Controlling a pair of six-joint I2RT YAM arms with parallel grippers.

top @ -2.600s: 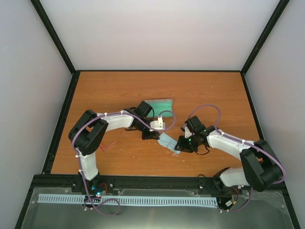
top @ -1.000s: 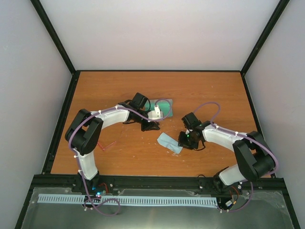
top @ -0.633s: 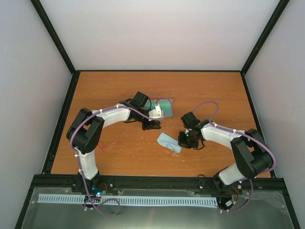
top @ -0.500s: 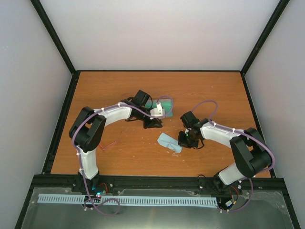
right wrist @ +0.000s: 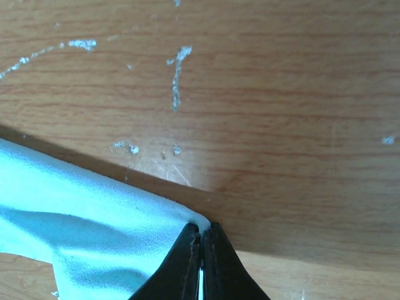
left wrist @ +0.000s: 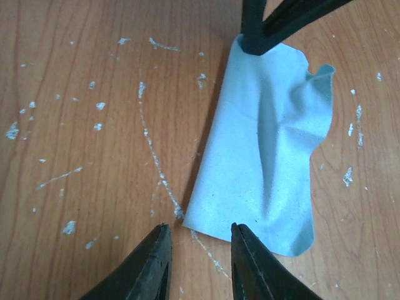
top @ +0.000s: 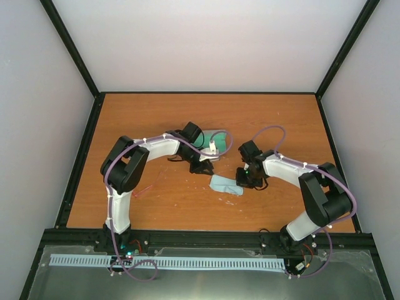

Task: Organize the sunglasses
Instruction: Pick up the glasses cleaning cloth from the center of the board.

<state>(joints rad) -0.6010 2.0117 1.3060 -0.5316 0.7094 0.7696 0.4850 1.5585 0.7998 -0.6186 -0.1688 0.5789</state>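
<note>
Right fingers (right wrist: 181, 269) pinch cloth (right wrist: 81, 219); open case (top: 219, 134) shows green lining.

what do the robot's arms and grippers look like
The left arm and right arm are white links with bulky black joints. A thin purple cable runs along each. The left gripper and right gripper each have two slim, tapered black fingers.

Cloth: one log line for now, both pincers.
right pincer: shut on cloth corner | left pincer: open, empty, at cloth edge | sunglasses: lying apart, untouched
</note>
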